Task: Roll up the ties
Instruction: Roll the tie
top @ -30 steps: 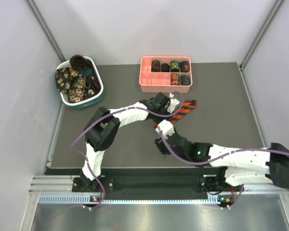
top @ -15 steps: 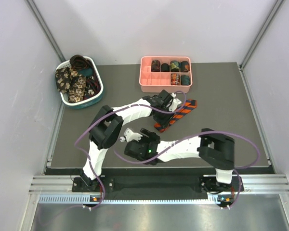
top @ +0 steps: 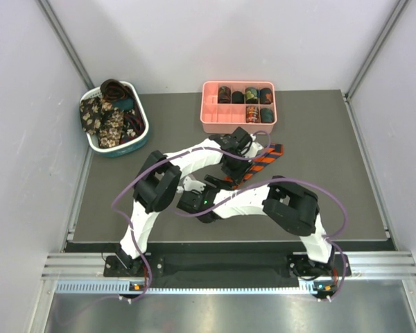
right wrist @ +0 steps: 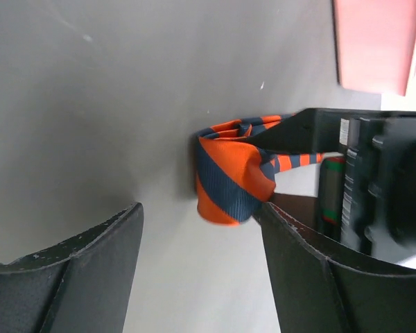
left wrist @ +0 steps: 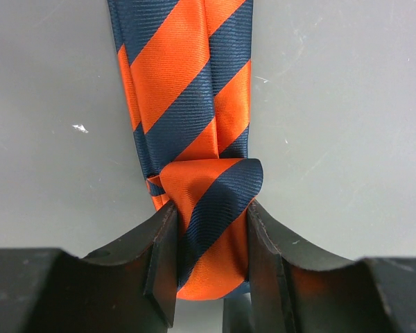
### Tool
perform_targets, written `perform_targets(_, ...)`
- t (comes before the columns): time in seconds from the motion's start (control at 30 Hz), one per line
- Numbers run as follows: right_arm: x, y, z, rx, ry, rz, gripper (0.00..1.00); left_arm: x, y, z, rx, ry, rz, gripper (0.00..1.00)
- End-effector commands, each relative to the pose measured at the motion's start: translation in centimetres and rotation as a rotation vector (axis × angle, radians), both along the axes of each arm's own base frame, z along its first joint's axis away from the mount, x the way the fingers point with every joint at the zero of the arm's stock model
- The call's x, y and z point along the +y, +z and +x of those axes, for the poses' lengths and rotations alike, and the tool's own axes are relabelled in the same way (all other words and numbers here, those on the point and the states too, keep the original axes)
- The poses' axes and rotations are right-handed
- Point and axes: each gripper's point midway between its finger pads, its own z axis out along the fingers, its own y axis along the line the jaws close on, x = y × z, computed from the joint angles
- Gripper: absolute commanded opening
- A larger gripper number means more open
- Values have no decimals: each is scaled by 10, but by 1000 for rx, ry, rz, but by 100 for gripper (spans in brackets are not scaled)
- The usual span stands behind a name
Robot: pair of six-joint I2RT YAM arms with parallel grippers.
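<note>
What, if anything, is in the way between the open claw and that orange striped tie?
Nothing visible. The right gripper is open, and the striped tie, its end rolled, lies just ahead of it on bare table. The left gripper pinches the roll from the opposite side, not in between.

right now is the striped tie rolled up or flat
Partly rolled: the tie has one end coiled between the left jaws, rest flat.

You've got a dark grey table [top: 319, 187], three things on it. The striped tie [left wrist: 187, 90] lies flat, running straight out ahead of the L pincer [left wrist: 211, 208], w/ its rolled end btwn the fingers. The pink tray [top: 211, 123] sits farther beyond the pincer. The white-teal basket [top: 125, 149] is well apart, off to its far left.
</note>
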Motion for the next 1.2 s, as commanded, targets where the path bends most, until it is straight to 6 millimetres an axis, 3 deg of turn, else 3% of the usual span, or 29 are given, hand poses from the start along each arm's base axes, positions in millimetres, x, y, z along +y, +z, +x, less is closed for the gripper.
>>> perform_targets(0.0, -7, -2, 17, -2, -18, -48, 68, 64, -50, -72, 303, -25, 296, 26)
perform_targets(0.4, -16, -19, 36, 17, -41, -141, 63, 72, -49, -78, 344, -34, 355, 25)
perform_targets(0.73, -43, -48, 25, 144, -149, -192, 54, 69, -47, -78, 330, -51, 356, 24)
perform_targets(0.93, -56, -61, 18, 173, -195, -206, 39, 67, -45, -76, 318, -52, 361, 25)
perform_targets(1.0, -58, -65, 17, 175, -208, -195, 27, 67, -44, -75, 311, -50, 360, 27)
perform_targets(1.07, -57, -67, 17, 174, -207, -173, 19, 65, -43, -72, 302, -45, 354, 31)
perform_targets(1.17, -52, -64, 16, 177, -195, -117, 13, 61, -37, -65, 268, -42, 332, 38)
